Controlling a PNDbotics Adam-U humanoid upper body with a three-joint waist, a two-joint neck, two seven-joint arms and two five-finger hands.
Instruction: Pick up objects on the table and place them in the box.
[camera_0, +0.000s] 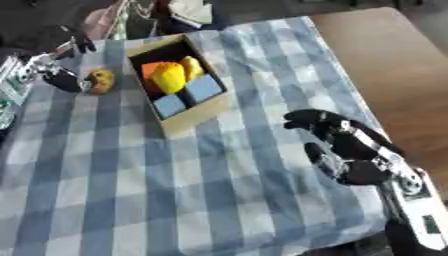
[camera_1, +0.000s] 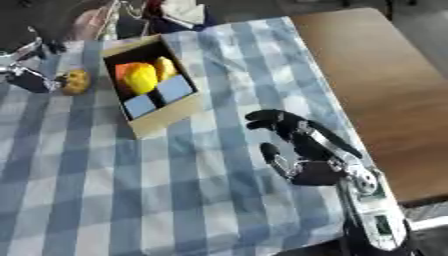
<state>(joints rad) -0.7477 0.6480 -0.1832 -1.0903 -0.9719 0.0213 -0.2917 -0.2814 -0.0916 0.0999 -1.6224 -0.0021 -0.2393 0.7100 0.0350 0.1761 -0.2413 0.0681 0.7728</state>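
Note:
An open cardboard box (camera_0: 194, 118) stands on the blue-checked cloth at the upper left. Inside lie an orange item (camera_0: 150, 67), a yellow rounded item (camera_0: 169, 78), a second yellow piece (camera_0: 192, 67) and two pale blue blocks (camera_0: 203, 87). Just left of the box is a small yellow-brown lump (camera_0: 102, 81). My left hand (camera_0: 59, 76) comes in from the left edge with its black fingers open near that lump. My right hand (camera_0: 350, 150) hovers over the cloth at the lower right, fingers relaxed and holding nothing.
Bare wooden tabletop (camera_0: 394, 60) shows to the right of the cloth (camera_0: 131, 190). Cluttered items (camera_0: 188, 10) lie past the far edge, and something white and green (camera_0: 9, 82) sits at the left edge. The cloth's near half carries nothing.

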